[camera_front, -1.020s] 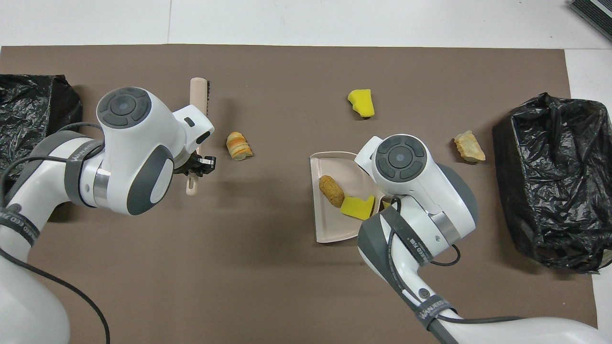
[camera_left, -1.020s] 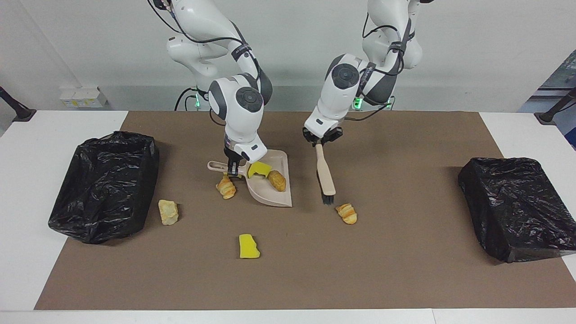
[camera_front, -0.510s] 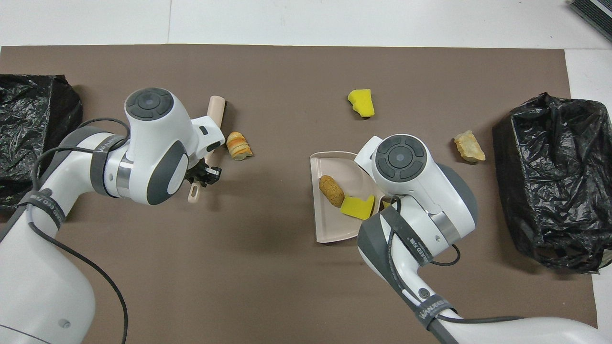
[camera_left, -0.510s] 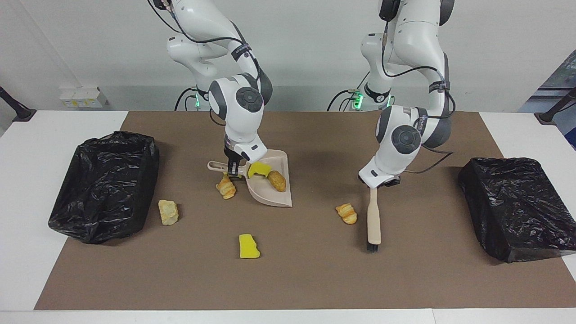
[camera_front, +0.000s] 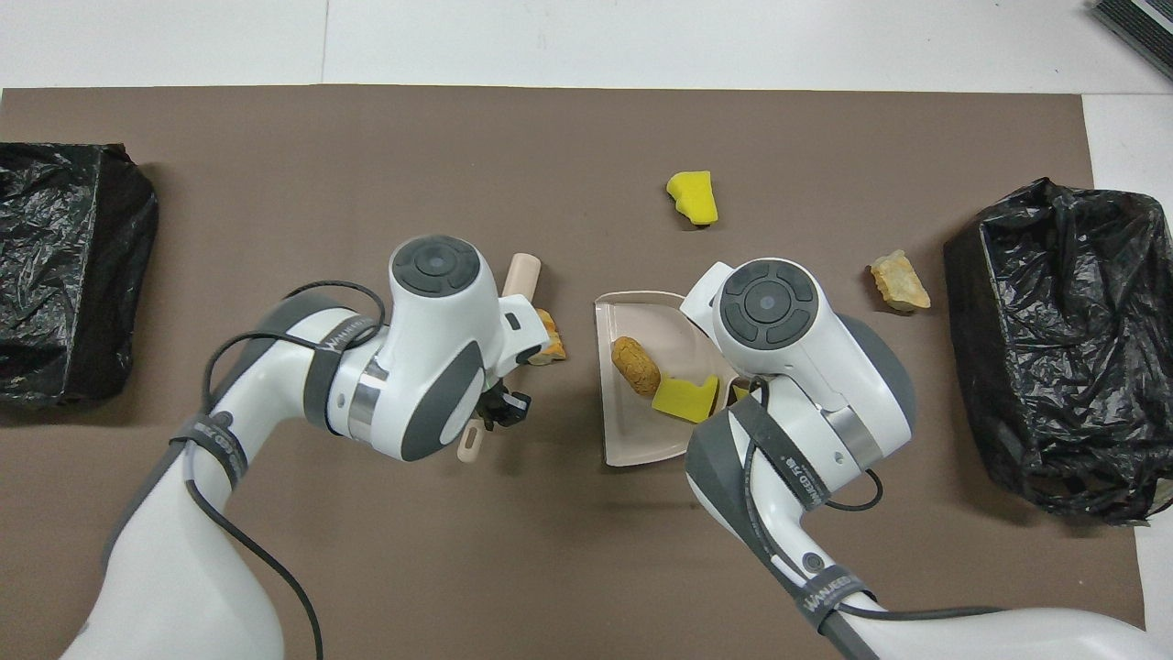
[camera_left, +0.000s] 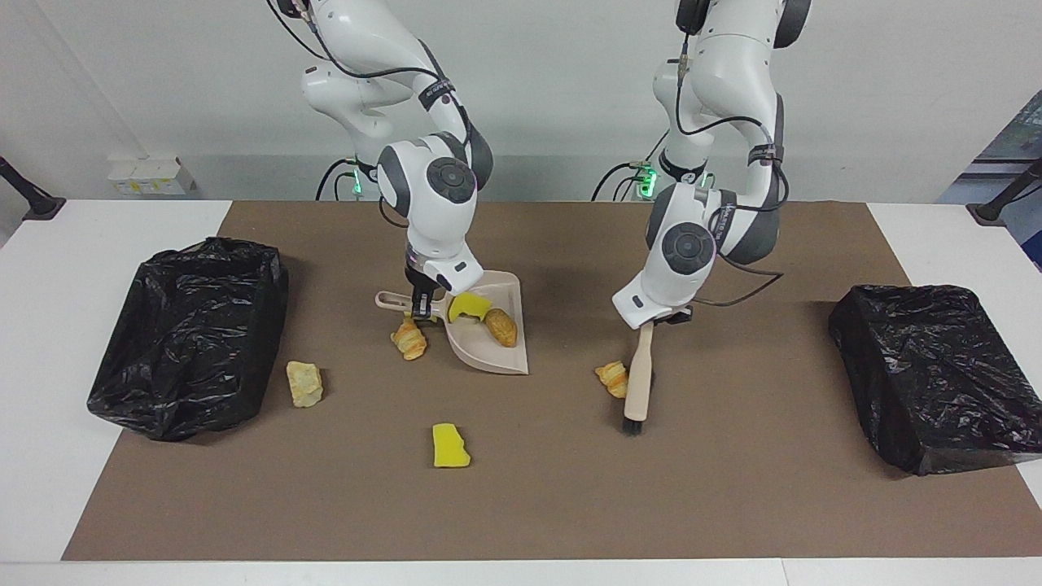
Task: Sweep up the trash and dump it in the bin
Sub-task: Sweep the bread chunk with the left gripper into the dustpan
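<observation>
Facing view: the left gripper (camera_left: 663,319), fingers clenched on the brush (camera_left: 637,382) handle, has swung back in from the left arm's end of the worktop (camera_left: 49,342). The brush now lies touching the croissant (camera_left: 612,379), which has shifted a bit toward the dustpan (camera_left: 488,354). So the sweep stroke looks under way, with a gap still to cover. The right gripper (camera_left: 421,305) has not moved; its fingers are clamped on the dustpan handle and the pan sits flat. A sponge piece (camera_left: 470,307) and a brown pastry (camera_left: 502,327) are already in it. A second croissant (camera_left: 409,338) sits just beside the handle, outside the pan. A bread chunk (camera_left: 304,383) lies near the bin (camera_left: 191,325) at the right arm's end. A loose sponge (camera_left: 449,446) lies farther from the robots. None of it is dumped yet. The other bin (camera_left: 936,374) is at the left arm's end. Overhead view: the croissant (camera_front: 548,332) is half hidden under the left wrist, now close to the dustpan (camera_front: 632,440) mouth. The brush (camera_front: 522,275) angles across it. The left gripper (camera_front: 504,410) shows near the handle end. The right arm covers the right gripper and the second croissant here; only the facing view shows them. This view shows the gap to the pan better.
</observation>
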`<act>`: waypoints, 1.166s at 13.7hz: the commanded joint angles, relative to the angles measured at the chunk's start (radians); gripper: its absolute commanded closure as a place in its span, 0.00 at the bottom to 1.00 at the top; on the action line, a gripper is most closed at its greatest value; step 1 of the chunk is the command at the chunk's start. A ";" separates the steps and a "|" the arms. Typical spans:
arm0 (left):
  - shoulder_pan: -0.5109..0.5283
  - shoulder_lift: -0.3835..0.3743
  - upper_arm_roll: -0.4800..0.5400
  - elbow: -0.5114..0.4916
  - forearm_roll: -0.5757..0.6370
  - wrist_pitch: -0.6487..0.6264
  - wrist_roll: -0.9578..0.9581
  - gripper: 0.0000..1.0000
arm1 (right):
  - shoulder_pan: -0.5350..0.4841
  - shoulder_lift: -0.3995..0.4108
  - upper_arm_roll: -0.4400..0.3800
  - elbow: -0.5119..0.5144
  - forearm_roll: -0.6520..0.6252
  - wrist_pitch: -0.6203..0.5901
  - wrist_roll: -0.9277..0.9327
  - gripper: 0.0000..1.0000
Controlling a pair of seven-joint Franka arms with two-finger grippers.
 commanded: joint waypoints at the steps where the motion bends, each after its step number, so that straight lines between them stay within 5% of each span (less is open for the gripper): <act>1: -0.097 -0.058 0.015 -0.065 -0.069 0.002 -0.067 1.00 | -0.021 -0.026 0.009 -0.045 -0.002 0.026 -0.004 1.00; 7: -0.242 -0.084 0.008 -0.054 -0.186 0.042 -0.242 1.00 | -0.032 -0.026 0.009 -0.045 -0.003 0.035 -0.004 1.00; 16: -0.224 -0.176 -0.017 -0.041 -0.254 0.007 -0.415 1.00 | -0.073 -0.014 0.009 -0.042 -0.002 0.072 -0.102 1.00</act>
